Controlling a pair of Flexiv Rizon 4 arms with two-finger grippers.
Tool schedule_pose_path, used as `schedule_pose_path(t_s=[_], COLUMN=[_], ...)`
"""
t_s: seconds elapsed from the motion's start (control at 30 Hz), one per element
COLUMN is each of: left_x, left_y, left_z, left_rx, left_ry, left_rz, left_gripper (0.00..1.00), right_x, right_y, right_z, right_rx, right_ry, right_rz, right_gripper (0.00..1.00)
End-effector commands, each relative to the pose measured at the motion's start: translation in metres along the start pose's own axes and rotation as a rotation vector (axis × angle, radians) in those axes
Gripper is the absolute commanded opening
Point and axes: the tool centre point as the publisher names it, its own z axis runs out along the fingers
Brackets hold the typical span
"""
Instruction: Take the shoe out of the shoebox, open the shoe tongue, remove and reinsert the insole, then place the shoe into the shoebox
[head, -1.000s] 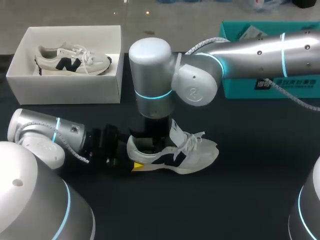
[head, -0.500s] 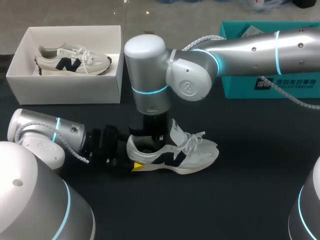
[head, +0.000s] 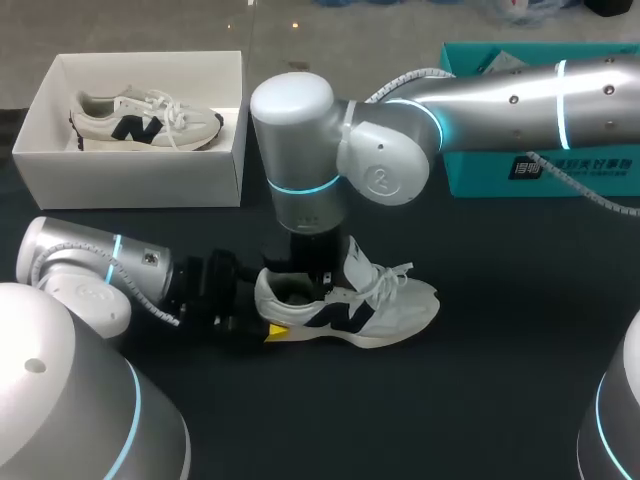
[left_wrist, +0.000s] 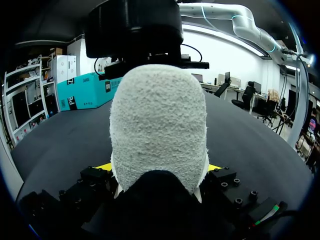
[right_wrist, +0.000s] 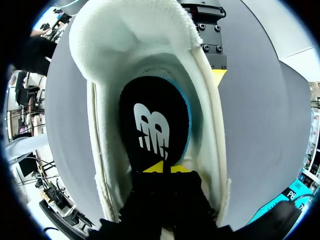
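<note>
The white mesh sneaker with a dark side logo lies on its sole on the black table, near the middle, toe pointing right, well apart from the open white cardboard shoebox at the far left. A matching second sneaker is in that box.

The left gripper is clamped on the sneaker's heel, one yellow tip on each side. The right gripper reaches down into the shoe's opening. Its tips are drawn nearly together toward the toe on the black insole with a white logo, apparently pinching its edge.

The pinch looks shallow, so the thin insole could slip free or fold if it drags on the collar. A hard pull could also tug the sneaker out of the left gripper's hold or tip it over.
</note>
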Motion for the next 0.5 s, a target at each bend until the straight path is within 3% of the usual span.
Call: schedule_pose_path(t_s=[0.03, 0.23, 0.5], left_x=[0.000, 0.000, 0.000], left_y=[0.000, 0.000, 0.000], left_z=[-0.001, -0.001, -0.001], left_rx=[-0.002, -0.002, -0.002], left_ry=[-0.002, -0.002, -0.002], left_rz=[-0.001, -0.001, -0.001], left_gripper=[0.00, 0.00, 0.00], right_x=[0.006, 0.008, 0.002], right_y=[-0.018, -0.021, -0.019], right_z=[-0.007, -0.020, -0.042], right_rx=[-0.025, -0.064, -0.176], right_ry=[-0.034, -0.065, -0.119], right_rz=[-0.002, 0.001, 0.025], right_gripper=[0.00, 0.00, 0.00])
